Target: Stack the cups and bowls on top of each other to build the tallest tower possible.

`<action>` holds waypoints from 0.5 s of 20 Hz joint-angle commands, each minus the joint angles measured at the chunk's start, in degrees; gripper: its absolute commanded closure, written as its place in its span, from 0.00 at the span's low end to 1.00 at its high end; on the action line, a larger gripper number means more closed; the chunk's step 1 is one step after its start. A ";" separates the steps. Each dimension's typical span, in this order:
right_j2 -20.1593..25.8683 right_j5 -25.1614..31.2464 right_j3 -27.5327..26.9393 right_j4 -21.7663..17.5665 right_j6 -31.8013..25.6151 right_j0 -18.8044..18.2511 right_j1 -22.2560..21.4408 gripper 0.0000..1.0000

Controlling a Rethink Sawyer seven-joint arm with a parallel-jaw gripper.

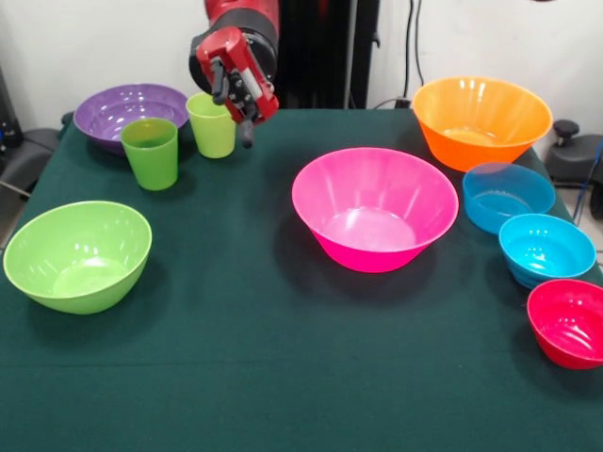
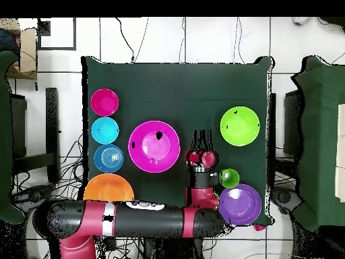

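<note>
My red and black gripper [image 1: 242, 115] hangs over the table's far left part, just right of the lime-green cup [image 1: 213, 125]; I cannot tell whether it touches the cup. The darker green cup [image 1: 151, 153] stands upright in front of the purple bowl [image 1: 127, 110]. The big lime-green bowl [image 1: 77, 254] sits at the left, the pink bowl [image 1: 374, 209] in the middle, the orange bowl [image 1: 481, 121] at the far right. The translucent blue bowl [image 1: 507, 196], turquoise bowl [image 1: 546, 248] and small red bowl [image 1: 569, 322] line the right edge. No red cup shows. In the overhead view the gripper [image 2: 202, 140] lies between the pink bowl [image 2: 154, 146] and the lime-green bowl [image 2: 240, 125].
All bowls stand open side up on the dark green tablecloth [image 1: 245, 367]. The arm [image 2: 148, 221] lies along the table's base-side edge in the overhead view. Cables and black equipment sit behind the table.
</note>
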 commanded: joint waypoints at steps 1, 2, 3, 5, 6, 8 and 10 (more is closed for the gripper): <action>10.01 8.79 -12.51 -11.89 12.56 -1.74 -5.44 0.00; 10.16 9.15 -12.66 -13.22 12.91 -1.80 -6.04 0.00; 10.33 9.66 -12.80 -14.40 12.97 -1.88 -6.64 0.00; 10.67 10.67 -13.08 -16.75 13.09 -2.03 -7.85 0.00; 10.84 11.17 -13.22 -17.93 13.15 -2.11 -8.45 0.00; 11.07 12.42 -13.77 -20.61 13.45 -2.21 -9.77 0.00; 11.81 13.68 -14.72 -23.24 13.70 -2.25 -11.30 0.00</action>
